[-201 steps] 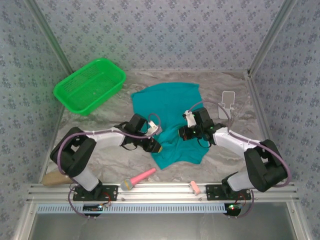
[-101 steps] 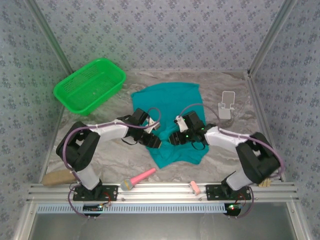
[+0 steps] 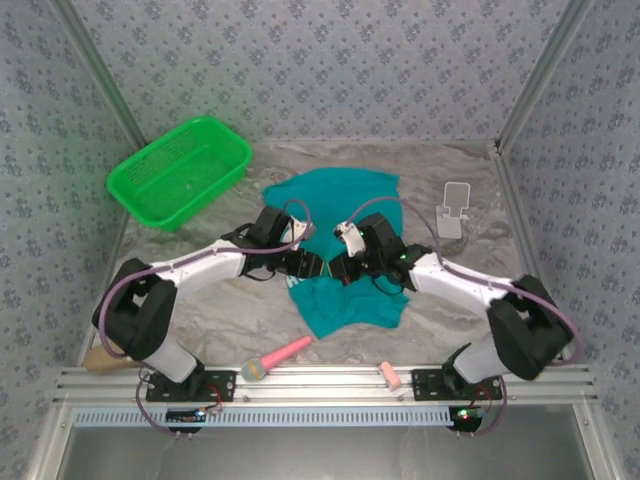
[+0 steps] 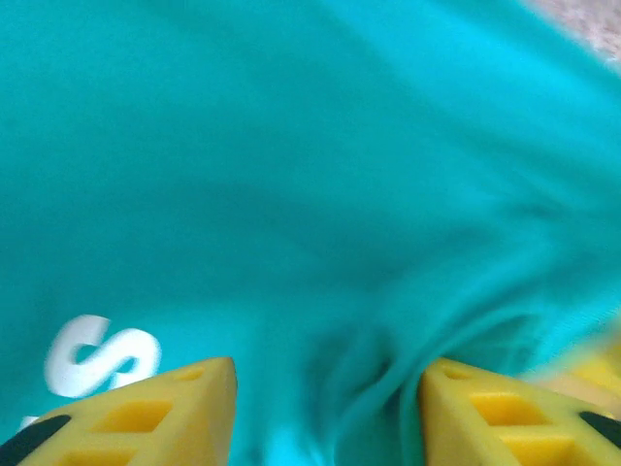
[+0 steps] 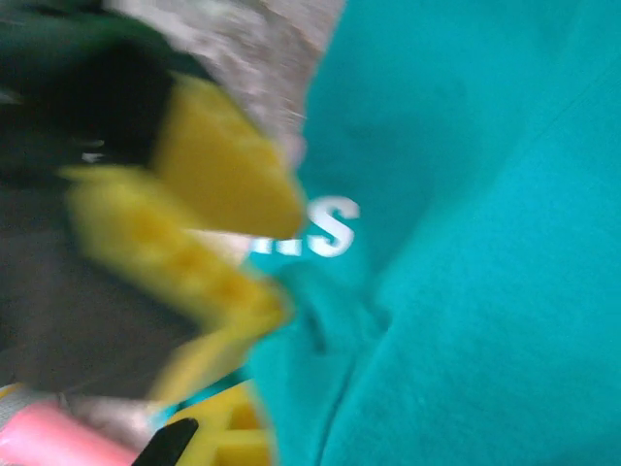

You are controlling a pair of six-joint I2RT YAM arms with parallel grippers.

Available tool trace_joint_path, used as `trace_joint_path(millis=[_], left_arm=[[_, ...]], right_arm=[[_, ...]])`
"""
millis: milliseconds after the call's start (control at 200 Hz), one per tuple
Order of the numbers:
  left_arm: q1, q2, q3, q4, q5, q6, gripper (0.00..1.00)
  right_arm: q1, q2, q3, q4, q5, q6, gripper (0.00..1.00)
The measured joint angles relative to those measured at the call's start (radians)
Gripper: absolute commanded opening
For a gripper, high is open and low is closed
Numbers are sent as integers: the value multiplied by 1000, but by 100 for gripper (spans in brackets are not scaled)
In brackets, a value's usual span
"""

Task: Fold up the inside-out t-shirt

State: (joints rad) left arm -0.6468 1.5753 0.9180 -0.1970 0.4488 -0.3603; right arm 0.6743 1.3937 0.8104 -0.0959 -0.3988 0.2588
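Barely started here: my white-lettered teal soft-cloth t-shirt [image 3: 330, 195] lies rumpled mid-frame with no clean fold yet, my right gripper [image 3: 339, 268] clamped shut on a pinch of it, my left gripper [image 3: 316, 266] half open around a bunch, so basically all the folding's left.

top view: bright, even, soft shadows | wrist views: blurred (motion smear)

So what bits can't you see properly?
- Whether the right pincer has pinched the shirt: top view, the arms cover the tips; right wrist view is blurred.
- The white print on the shirt: left wrist view, the left pincer hides everything but an "S".
- The pink thing: right wrist view, blurred and cut off by the corner.
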Motion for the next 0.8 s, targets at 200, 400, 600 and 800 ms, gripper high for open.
trace_joint_path(millis=[200,400,600,800], left_arm=[[6,121,18,69,-28,-10,17],[23,200,26,142,-18,-5,38],[25,166,-14,207,-3,0,42],[39,44,-111,232,31,-21,46]], right_arm=[[7,-83,52,-178,-66,-70,0],[-55,-85,23,-226,-144,-68,0],[-177,-7,-14,-119,-216,86,0],[-238,123,3,-75,-242,201,0]])
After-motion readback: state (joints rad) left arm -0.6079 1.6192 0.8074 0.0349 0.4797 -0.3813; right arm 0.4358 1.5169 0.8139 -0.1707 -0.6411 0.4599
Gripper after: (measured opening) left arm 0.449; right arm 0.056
